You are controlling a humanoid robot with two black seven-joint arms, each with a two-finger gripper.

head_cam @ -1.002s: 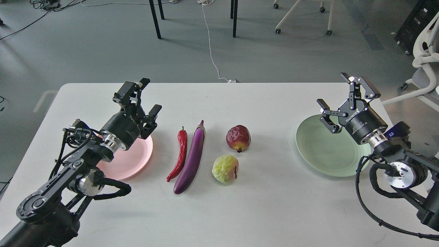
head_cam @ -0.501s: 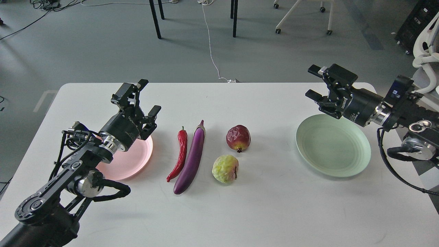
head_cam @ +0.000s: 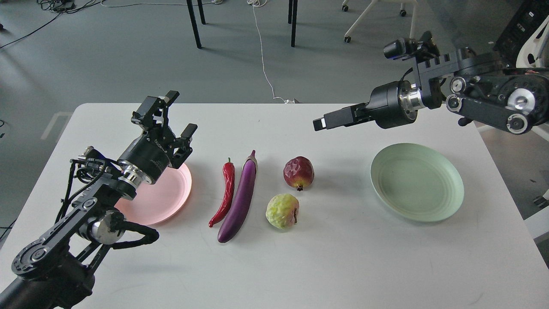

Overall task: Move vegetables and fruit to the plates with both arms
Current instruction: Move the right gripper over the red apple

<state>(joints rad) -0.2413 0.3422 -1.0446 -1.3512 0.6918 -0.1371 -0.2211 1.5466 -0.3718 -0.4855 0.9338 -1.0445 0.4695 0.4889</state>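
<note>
A red chili pepper [head_cam: 225,194] and a purple eggplant [head_cam: 240,199] lie side by side in the middle of the white table. To their right stand a dark red fruit [head_cam: 298,172] and, nearer me, a yellow-green fruit [head_cam: 282,210]. The pink plate [head_cam: 169,197] lies at the left, partly under my left arm. The mint green plate [head_cam: 417,182] lies at the right, with nothing on it. My left gripper [head_cam: 175,116] is open and empty above the pink plate's far edge. My right gripper [head_cam: 327,121] hovers above the table behind the dark red fruit, pointing left. It is seen edge-on, so its fingers cannot be told apart.
The table's [head_cam: 343,266] far edge runs just behind both grippers. On the floor beyond are black table legs [head_cam: 194,23], a white cable [head_cam: 262,56] and office chairs [head_cam: 377,21]. My right arm's joints [head_cam: 484,96] hang over the table's back right corner.
My right arm has swung up and left, off the green plate, and turned its gripper to point left over the table. My left gripper has risen slightly, still open.
</note>
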